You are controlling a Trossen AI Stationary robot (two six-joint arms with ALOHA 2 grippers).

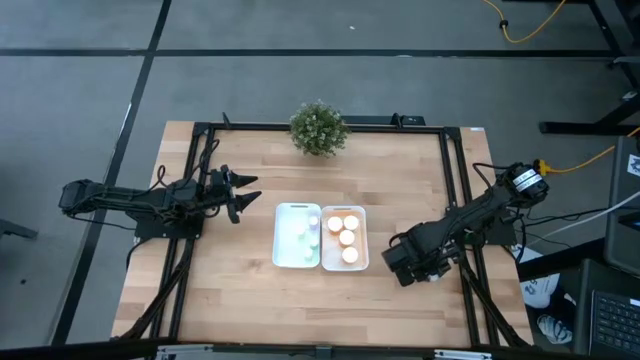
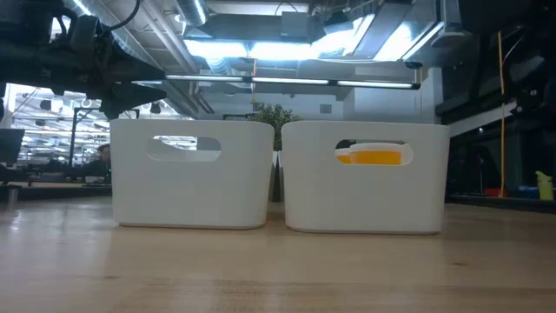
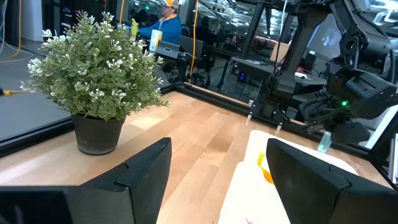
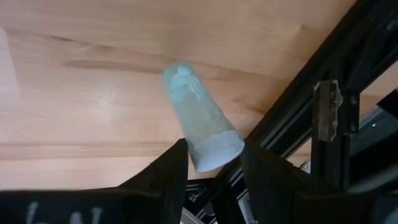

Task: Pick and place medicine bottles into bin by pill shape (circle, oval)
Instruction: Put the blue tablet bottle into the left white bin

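Note:
My right gripper hangs over the table's right part, shut on a pale teal medicine bottle. That bottle also shows far off in the left wrist view. Two white bins stand side by side mid-table. The left bin holds pale teal bottles. The right bin holds orange bottles with white caps. My left gripper waits open to the left of the bins, pointing level at them, with nothing between its fingers. My right gripper pinches the teal bottle between its two fingers at the bottle's end nearest the wrist. The fingers slant down toward the table. The rest of the bottle sticks out past the fingertips, tilted and clear of the wooden tabletop.
A potted plant stands at the table's far edge behind the bins. A black metal frame runs along the table's sides, close beside my right gripper. Bare wood lies in front of the bins.

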